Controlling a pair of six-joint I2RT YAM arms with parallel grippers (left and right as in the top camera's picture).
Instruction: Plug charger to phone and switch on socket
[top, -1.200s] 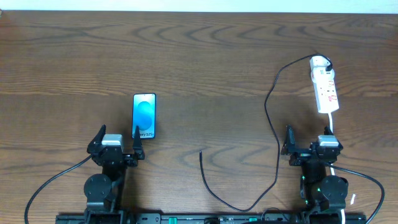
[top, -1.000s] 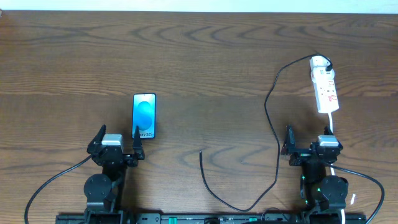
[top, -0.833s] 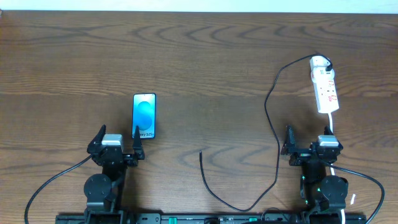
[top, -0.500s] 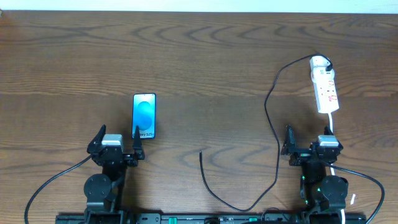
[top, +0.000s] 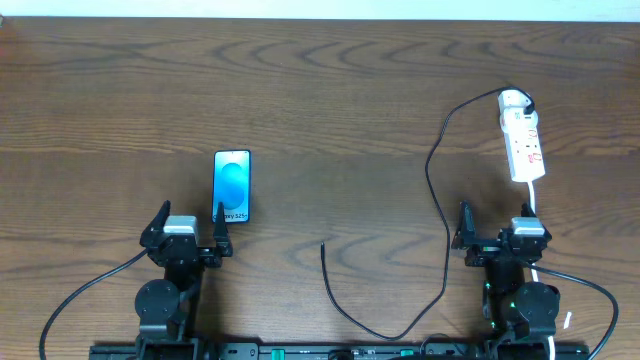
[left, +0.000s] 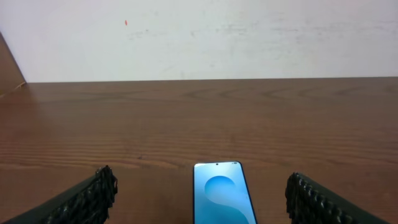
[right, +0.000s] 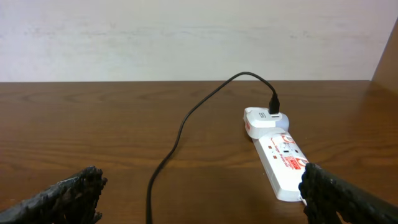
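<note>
Bottom of the frame: left end effector (top: 191, 210) and right end effector (top: 497, 215) both sit wide open, holding nothing. The phone (top: 232, 186) lies screen up just above the left one. The charger cable (top: 445, 270) has its loose tip lower middle on the worktop (top: 320, 90), apart from the phone. The power strip (top: 523, 145) is upper right, with the cable plugged in at its far end.

Bright, even light; sharp, soft shadows
</note>
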